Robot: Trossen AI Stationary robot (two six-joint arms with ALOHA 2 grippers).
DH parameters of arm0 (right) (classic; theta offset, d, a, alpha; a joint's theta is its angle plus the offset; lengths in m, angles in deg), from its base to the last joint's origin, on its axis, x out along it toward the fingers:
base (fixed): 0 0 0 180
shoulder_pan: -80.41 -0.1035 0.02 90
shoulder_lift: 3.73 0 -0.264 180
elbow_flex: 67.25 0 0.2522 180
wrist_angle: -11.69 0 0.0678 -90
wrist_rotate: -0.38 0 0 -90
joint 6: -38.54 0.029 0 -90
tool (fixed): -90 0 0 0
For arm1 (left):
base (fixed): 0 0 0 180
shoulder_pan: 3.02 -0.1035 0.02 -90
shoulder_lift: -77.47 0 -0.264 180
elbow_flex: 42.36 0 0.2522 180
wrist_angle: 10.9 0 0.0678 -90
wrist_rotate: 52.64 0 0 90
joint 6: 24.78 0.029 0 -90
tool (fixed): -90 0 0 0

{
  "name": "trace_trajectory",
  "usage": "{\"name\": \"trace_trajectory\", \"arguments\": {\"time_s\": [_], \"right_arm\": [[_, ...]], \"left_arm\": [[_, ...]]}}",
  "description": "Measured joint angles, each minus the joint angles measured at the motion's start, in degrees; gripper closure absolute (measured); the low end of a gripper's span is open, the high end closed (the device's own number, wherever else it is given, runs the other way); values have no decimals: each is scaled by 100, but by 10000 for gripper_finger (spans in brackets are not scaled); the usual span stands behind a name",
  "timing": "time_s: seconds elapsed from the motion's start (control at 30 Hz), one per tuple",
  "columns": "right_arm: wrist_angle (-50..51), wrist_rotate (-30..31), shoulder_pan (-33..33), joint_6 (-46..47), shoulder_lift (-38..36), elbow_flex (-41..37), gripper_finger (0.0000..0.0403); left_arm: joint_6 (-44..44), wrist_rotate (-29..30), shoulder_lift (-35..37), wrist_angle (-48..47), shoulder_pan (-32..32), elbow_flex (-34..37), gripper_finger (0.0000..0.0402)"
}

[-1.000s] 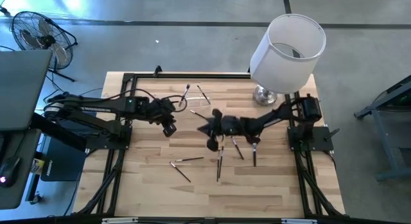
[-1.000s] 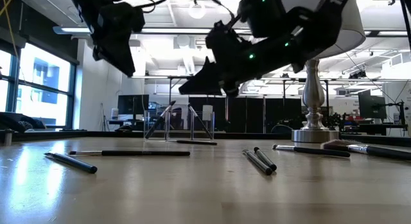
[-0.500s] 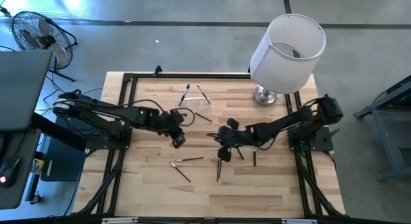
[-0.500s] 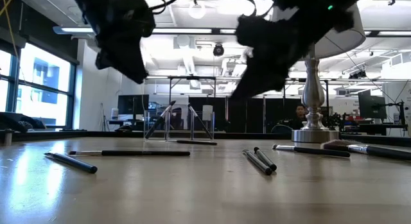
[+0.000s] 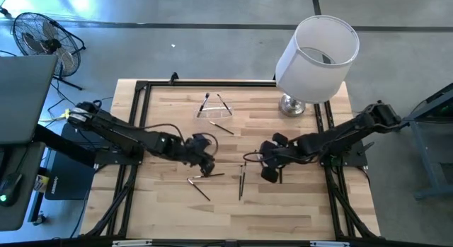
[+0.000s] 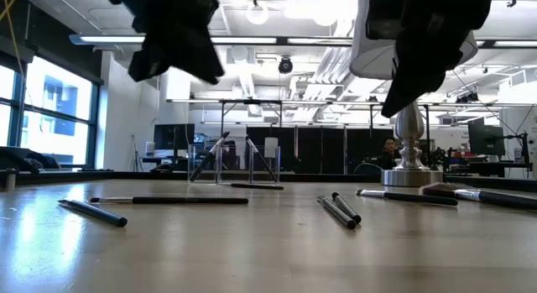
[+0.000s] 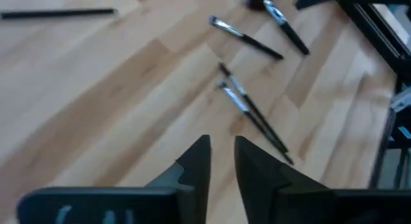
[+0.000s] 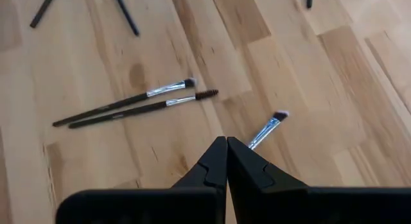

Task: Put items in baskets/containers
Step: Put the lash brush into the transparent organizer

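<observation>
Several slim dark makeup brushes lie flat on the wooden table: two (image 5: 202, 183) near my left gripper, a pair (image 5: 241, 182) at the middle, and one (image 8: 266, 129) just ahead of my right gripper. The clear holder (image 5: 212, 111) stands toward the far edge with brushes leaning in it. A fluffy-headed brush (image 6: 470, 192) lies at the right. My left gripper (image 5: 205, 162) hovers above the table, fingers a little apart (image 7: 221, 156). My right gripper (image 5: 269, 169) hovers to the right of the pair, shut (image 8: 226, 147). Neither holds anything.
A big white lampshade (image 5: 316, 56) on a silver base (image 6: 409, 150) stands at the far right corner. One brush (image 5: 221, 127) lies beside the holder. Black frame rails (image 5: 134, 134) run along the table's left and right sides. A fan (image 5: 42, 38) stands on the floor beyond.
Both grippers have moved toward the near edge. The left one has gone rightward from beside the holder to the two near-left brushes. The right one has drawn back toward the table's right, away from the middle. No brush has moved.
</observation>
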Motion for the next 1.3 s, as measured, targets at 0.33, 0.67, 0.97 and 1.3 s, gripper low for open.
{"name": "trace_trajectory", "arguments": {"time_s": [0.33,0.67,0.97,1.3], "right_arm": [[-113,-5,-65,609,137,0,395],[-354,-118,-161,1356,156,0,402],[-944,187,-20,1831,156,0,402],[-725,118,213,2451,613,478,403]], "left_arm": [[-368,51,-578,-397,497,-602,395],[284,-157,-626,-946,484,-622,399],[1112,-321,-619,-2010,410,-620,399],[2445,-887,-617,-2206,-418,-618,399]]}}
